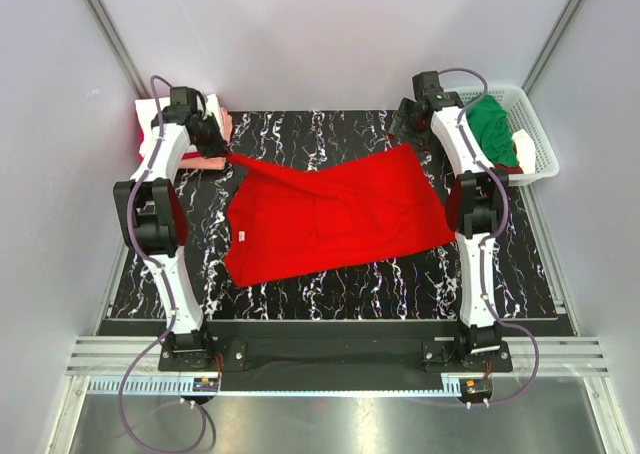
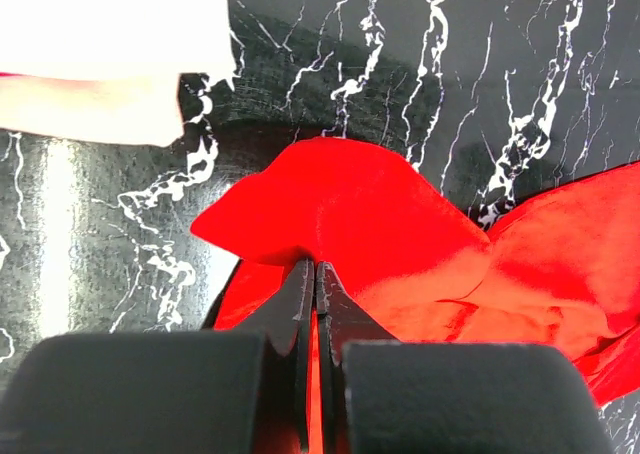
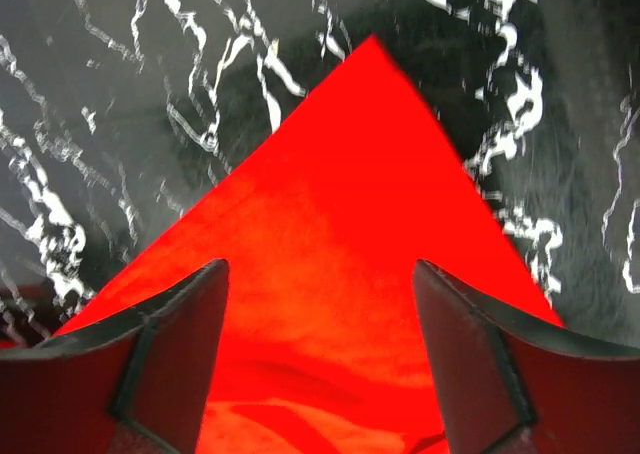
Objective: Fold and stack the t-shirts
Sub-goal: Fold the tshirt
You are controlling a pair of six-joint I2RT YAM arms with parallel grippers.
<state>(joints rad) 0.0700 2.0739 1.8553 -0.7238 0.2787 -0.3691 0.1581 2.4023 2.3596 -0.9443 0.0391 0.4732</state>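
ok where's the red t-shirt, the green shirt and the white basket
red t-shirt (image 1: 330, 214): top external view, middle of the spread cloth
green shirt (image 1: 495, 129): top external view, middle of its visible cloth
white basket (image 1: 543, 146): top external view, its right wall

The top camera looked down from above the near edge over the whole marbled table (image 1: 330, 284), while both wrist cameras sat close over far corners of the bright red t-shirt (image 1: 330, 214), shared by all three views.
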